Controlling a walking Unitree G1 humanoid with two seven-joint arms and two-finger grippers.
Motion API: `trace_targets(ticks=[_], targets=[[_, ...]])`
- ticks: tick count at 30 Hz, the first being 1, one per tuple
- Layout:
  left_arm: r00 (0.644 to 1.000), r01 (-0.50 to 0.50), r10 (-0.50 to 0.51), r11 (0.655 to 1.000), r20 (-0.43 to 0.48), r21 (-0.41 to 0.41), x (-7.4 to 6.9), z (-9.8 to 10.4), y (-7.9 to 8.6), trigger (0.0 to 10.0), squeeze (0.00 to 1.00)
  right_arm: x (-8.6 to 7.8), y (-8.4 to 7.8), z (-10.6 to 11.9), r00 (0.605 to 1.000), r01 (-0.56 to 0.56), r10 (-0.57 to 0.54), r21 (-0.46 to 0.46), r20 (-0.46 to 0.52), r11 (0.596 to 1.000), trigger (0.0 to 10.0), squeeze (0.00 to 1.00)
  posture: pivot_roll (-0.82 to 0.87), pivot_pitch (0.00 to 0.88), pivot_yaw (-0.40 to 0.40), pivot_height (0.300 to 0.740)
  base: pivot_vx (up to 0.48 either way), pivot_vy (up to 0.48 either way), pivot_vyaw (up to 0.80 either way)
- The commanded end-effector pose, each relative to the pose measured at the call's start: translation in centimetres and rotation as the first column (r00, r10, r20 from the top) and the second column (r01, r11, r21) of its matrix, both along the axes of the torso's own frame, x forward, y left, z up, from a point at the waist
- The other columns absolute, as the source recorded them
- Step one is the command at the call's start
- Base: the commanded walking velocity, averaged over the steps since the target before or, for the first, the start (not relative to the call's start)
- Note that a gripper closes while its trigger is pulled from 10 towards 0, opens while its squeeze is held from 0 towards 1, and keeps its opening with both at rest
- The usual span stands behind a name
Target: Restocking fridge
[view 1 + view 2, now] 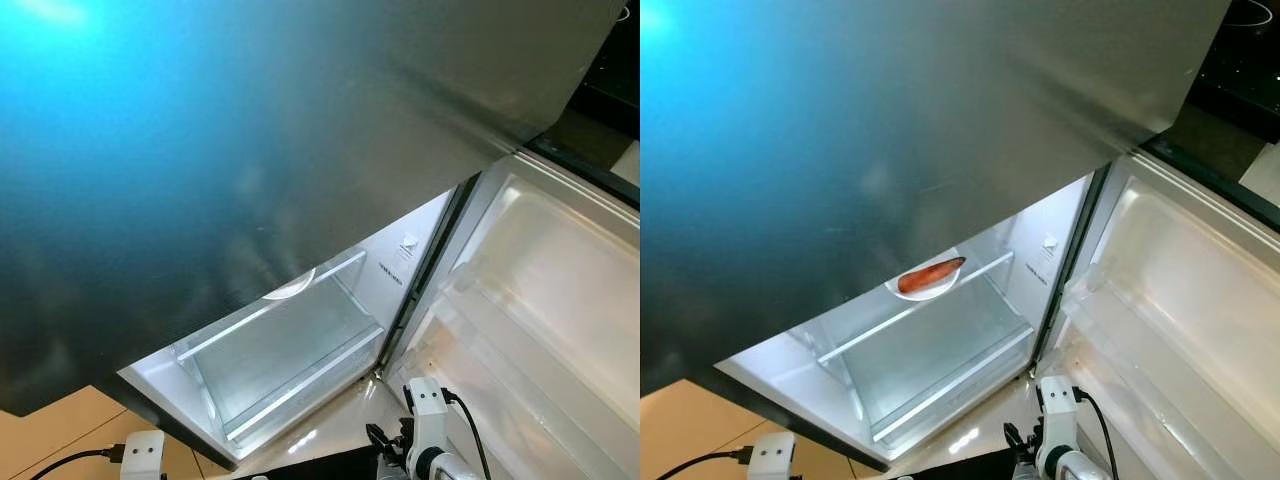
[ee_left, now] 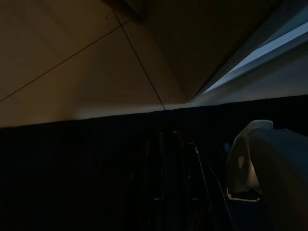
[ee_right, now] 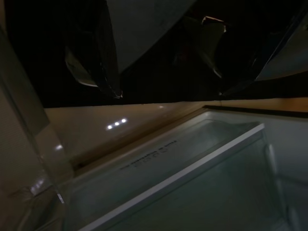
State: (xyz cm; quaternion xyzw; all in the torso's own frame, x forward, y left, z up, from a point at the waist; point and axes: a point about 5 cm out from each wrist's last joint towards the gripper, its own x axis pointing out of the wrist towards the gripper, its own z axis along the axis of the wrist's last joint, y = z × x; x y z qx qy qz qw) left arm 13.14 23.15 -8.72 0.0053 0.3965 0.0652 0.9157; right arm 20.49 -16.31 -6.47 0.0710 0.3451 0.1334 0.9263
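Home kitchen. Cues: steel fridge door (image 1: 890,150) filling most of the head view, open fridge compartment (image 1: 940,350) lit inside with glass shelf (image 1: 930,300) and white plate (image 1: 925,290) holding an orange sweet-potato-like vegetable (image 1: 930,274), moulded inner door (image 1: 1180,300), beige tiled floor (image 1: 60,430), dark cooktop (image 1: 1245,60) upper right.
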Motion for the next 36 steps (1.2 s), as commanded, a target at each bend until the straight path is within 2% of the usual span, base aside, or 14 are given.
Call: trace_targets(ticks=[1, 13, 18, 20, 23, 25, 36], targets=[[0.999, 0.010, -0.010, 1.000, -0.038, 0.000, -0.95, -0.39, -0.05, 10.0, 0.00, -0.63, -0.12, -0.39, 0.999, 0.033, -0.033, -0.005, -0.017, 0.999, 10.0, 0.00, -0.09, 0.136, 0.018, 0.674, 0.000, 0.000, 0.00], [0.999, 0.009, -0.009, 1.000, -0.042, -0.002, -1.16, -0.46, -0.11, 10.0, 0.00, -0.93, -0.27, -0.54, 0.999, 0.028, -0.029, -0.021, -0.024, 0.999, 10.0, 0.00, -0.09, 0.141, 0.018, 0.674, 0.000, 0.000, 0.00], [0.999, 0.008, -0.008, 1.000, -0.044, -0.002, -1.26, -0.49, -0.10, 10.0, 0.00, -1.16, 0.15, -0.56, 0.999, 0.010, -0.008, 0.060, -0.031, 0.998, 10.0, 0.00, -0.09, 0.143, 0.019, 0.674, 0.000, 0.000, 0.00], [0.999, 0.009, -0.009, 1.000, -0.044, -0.003, -1.28, -0.49, -0.10, 10.0, 0.00, -1.18, 0.28, -0.56, 0.999, -0.020, 0.022, 0.042, -0.027, 0.999, 10.0, 0.00, -0.09, 0.144, 0.020, 0.684, 0.000, 0.000, 0.00], [0.999, 0.009, -0.009, 1.000, -0.044, -0.003, -1.29, -0.49, -0.11, 10.0, 0.00, -1.17, 0.34, -0.54, 1.000, -0.017, 0.018, 0.050, -0.024, 0.999, 10.0, 0.00, -0.09, 0.143, 0.020, 0.689, 0.000, 0.000, 0.00], [0.999, 0.013, -0.013, 1.000, -0.039, -0.009, -1.27, -0.48, -0.19, 10.0, 0.00, -1.02, 0.06, -0.55, 1.000, 0.014, -0.014, 0.012, -0.025, 1.000, 10.0, 0.00, -0.09, 0.143, 0.021, 0.689, 0.000, 0.000, 0.00], [0.999, 0.024, -0.025, 0.999, -0.031, -0.027, -1.28, -0.46, -0.28, 10.0, 0.00, -1.23, -0.23, -0.69, 0.999, 0.009, -0.010, -0.008, -0.038, 1.000, 10.0, 0.00, -0.09, 0.135, 0.028, 0.689, 0.000, 0.000, 0.00]])
